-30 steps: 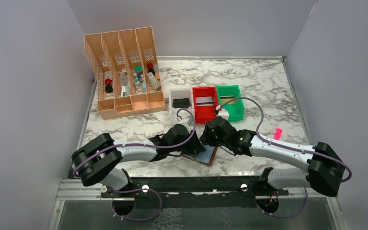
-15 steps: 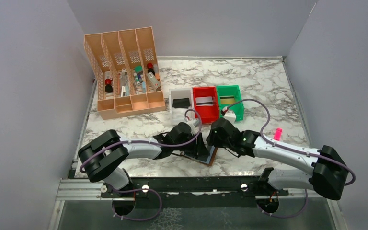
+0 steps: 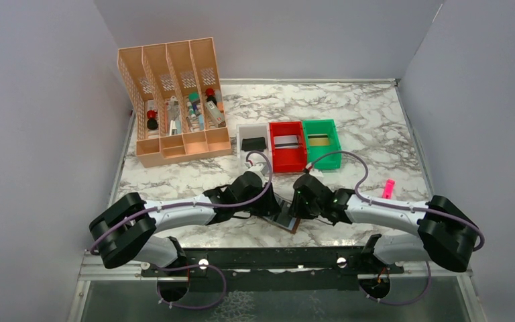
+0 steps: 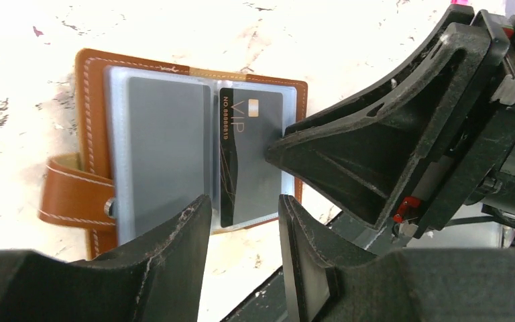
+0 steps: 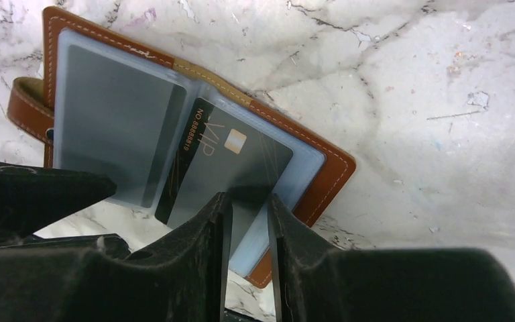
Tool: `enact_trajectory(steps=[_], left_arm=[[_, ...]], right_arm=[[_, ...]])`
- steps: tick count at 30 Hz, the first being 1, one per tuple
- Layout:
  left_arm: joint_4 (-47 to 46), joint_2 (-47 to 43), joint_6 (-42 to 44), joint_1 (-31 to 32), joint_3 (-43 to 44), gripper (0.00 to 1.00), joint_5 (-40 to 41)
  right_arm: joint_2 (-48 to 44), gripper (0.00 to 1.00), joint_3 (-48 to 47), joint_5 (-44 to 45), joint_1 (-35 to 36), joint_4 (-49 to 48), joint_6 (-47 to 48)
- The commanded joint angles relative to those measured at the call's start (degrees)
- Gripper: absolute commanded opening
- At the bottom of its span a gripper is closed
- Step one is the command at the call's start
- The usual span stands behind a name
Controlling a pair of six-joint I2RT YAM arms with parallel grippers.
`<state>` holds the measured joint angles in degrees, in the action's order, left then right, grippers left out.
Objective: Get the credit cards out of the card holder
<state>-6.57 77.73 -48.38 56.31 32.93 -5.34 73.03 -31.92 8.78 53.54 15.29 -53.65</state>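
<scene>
Card holder (image 4: 117,134) open, upper left of wrist frames; left gripper (image 4: 243,206) jaws apart; right gripper (image 5: 248,201) jaws narrow over VIP credit card (image 5: 228,153), grip unclear

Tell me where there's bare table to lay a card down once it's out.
Widest bare marble: between the bins and the back wall, right of the tan rack. Another patch: right of the green bin, beyond the pink piece. A smaller strip: in front of the rack. Crowded: around the card holder, where the left end effector and right end effector meet.
</scene>
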Motion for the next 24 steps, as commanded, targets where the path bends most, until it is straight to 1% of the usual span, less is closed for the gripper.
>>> enact_trajectory(steps=[1,3,7,11,15,20,24], left_arm=[[0.84,-0.42,0.74,-0.23,0.22,0.45,3.14],[-0.05,0.17,1.02,-0.17,0.35,0.45,2.38],[0.10,2.28,2.28,-0.22,2.01,0.46,1.45],[5.19,3.71,2.06,-0.38,4.24,0.46,5.68],[8.42,2.74,1.80,-1.50,3.84,0.49,9.54],[6.29,0.58,3.92,-2.44,3.33,0.53,7.89],[6.98,1.31,5.77,-3.01,4.89,0.56,7.97]], right_arm=[[2.41,0.30,1.89,-0.69,-0.10,-2.09,-0.35],[3.85,0.27,2.24,-0.60,-0.10,-3.58,0.11],[7.33,0.25,2.24,1.63,-0.10,-4.32,0.13],[8.86,0.25,3.89,2.33,-0.10,-8.56,2.49],[9.19,0.25,4.02,3.24,-0.10,-10.16,5.75],[9.31,0.25,3.85,4.17,-0.19,-10.43,7.08],[9.81,0.25,3.88,4.49,-0.23,-10.59,7.19]])
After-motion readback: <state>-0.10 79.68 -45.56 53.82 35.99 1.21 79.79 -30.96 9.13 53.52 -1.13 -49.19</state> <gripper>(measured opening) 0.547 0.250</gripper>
